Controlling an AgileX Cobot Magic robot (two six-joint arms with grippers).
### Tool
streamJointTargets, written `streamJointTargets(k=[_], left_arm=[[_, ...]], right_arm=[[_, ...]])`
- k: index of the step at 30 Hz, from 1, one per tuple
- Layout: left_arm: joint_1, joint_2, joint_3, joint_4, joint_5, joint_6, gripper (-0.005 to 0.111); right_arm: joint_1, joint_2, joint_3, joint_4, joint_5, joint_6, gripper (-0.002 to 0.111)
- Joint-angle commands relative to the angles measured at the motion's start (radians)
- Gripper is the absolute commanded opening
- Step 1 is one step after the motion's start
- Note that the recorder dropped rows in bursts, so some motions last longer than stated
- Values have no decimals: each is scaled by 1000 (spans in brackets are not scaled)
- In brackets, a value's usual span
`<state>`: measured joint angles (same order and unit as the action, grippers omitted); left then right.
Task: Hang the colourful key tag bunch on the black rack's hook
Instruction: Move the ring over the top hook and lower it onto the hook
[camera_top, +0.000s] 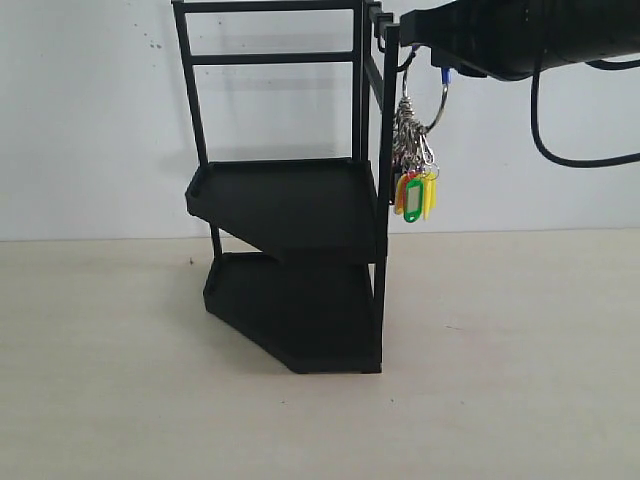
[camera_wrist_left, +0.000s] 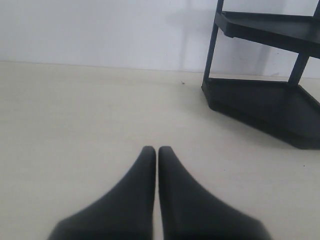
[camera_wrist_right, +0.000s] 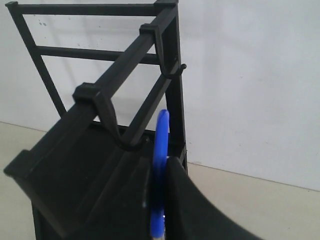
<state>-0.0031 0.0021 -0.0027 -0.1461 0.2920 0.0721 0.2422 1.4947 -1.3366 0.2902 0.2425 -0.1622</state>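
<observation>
The black rack (camera_top: 290, 200) stands mid-table, with small hooks (camera_top: 402, 62) on its top right bar. The colourful key tag bunch (camera_top: 415, 190) dangles beside the rack's right upright, its silver ring (camera_top: 438, 110) above yellow, green and red tags. My right gripper (camera_top: 445, 68) comes in from the upper right and is shut on the ring's blue sleeve (camera_wrist_right: 160, 160). In the right wrist view the gripper (camera_wrist_right: 162, 172) holds the sleeve right by the nearer hook (camera_wrist_right: 114, 127); whether the ring is over the hook cannot be told. My left gripper (camera_wrist_left: 153, 151) is shut and empty above the table.
A white wall stands behind the rack. The rack's lower tray (camera_wrist_left: 265, 107) lies ahead of the left gripper and off to one side. A black cable (camera_top: 560, 150) loops down from the right arm. A second hook (camera_wrist_right: 170, 60) sits further along the bar.
</observation>
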Motion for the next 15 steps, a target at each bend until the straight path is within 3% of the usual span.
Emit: streamJointTargets(k=[1, 15], left_arm=[[2, -2, 3, 5, -8, 3, 4], [2, -2, 3, 5, -8, 3, 4]], right_arm=[[-2, -5, -14, 10, -7, -4, 0], [0, -7, -14, 16, -16, -4, 0]])
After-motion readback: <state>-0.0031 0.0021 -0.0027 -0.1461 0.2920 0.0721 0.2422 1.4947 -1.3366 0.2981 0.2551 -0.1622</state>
